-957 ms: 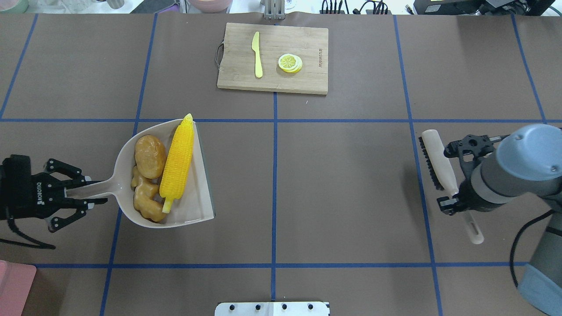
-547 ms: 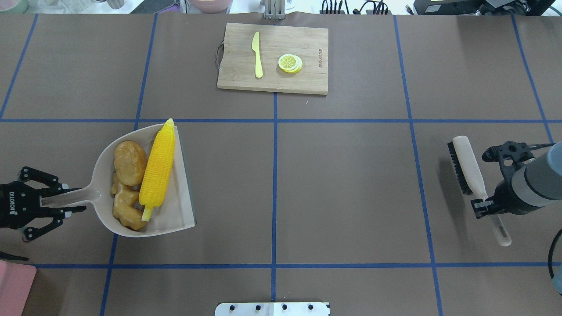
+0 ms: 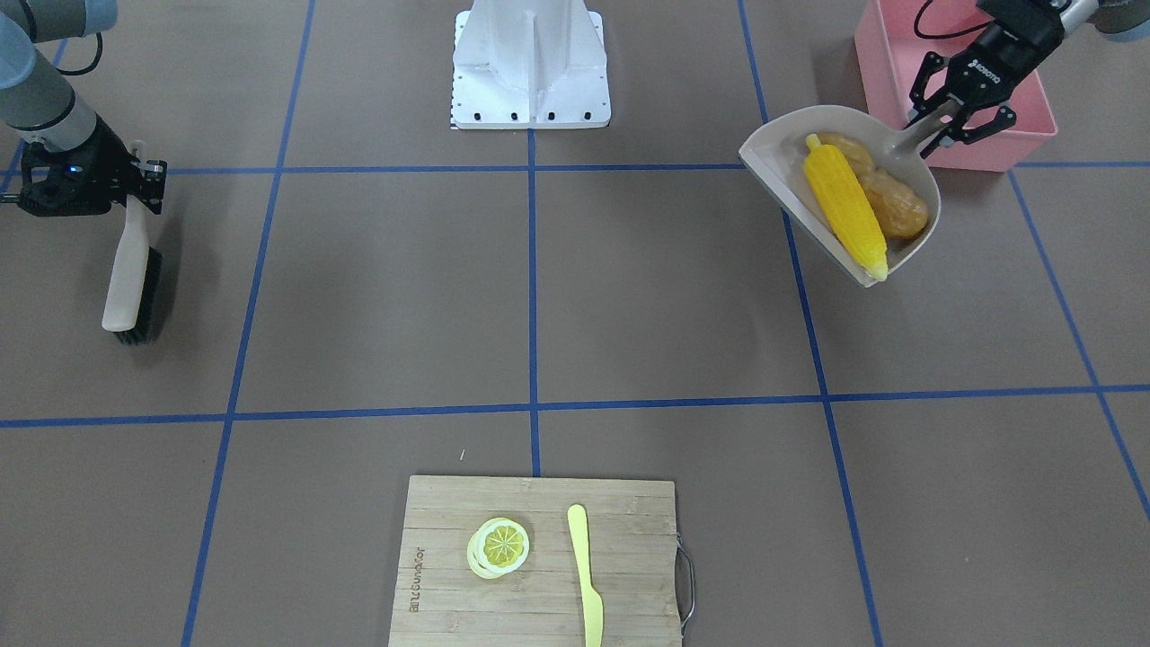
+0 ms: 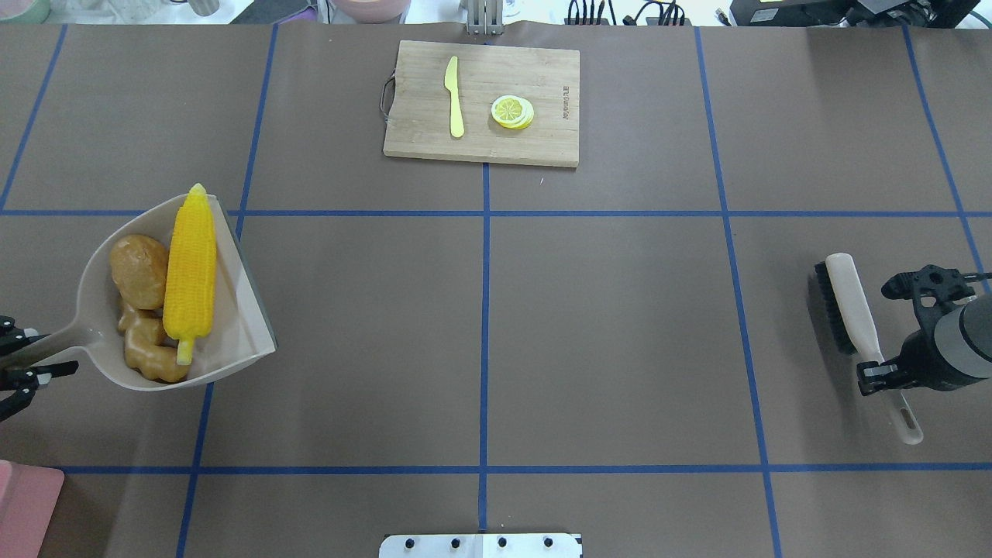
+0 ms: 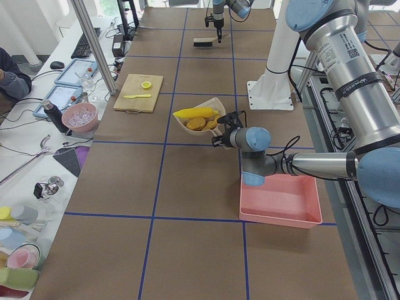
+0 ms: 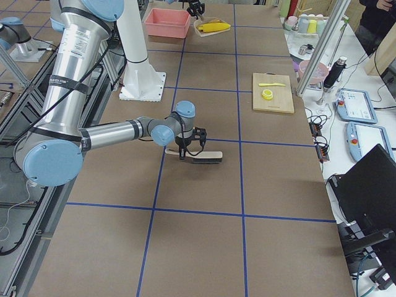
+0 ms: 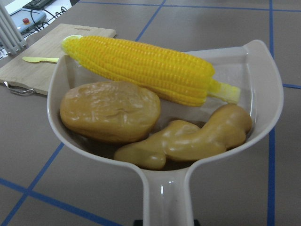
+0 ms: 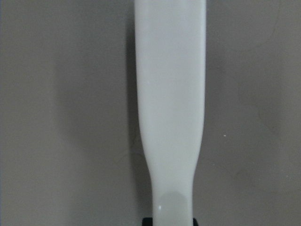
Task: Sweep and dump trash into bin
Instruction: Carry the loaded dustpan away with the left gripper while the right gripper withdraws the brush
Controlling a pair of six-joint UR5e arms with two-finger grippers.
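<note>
Both pinch something: left hand [image 3: 937, 123] the dustpan [image 3: 774, 159] holding trash [image 3: 844, 208], right hand [image 3: 135, 189] the brush [image 3: 126, 288].

Left gripper [image 3: 934, 128] clamped on the dustpan [image 3: 780, 151] handle, with corn cob [image 3: 844, 205] and brown lumps [image 3: 900, 209] inside, near the pink bin [image 3: 876, 63] — right gripper [image 3: 135, 180] grips the brush [image 3: 128, 274].

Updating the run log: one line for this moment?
left gripper shut on dustpan | corn cob, potato, ginger inside | bin empty | right gripper shut on brush
</note>
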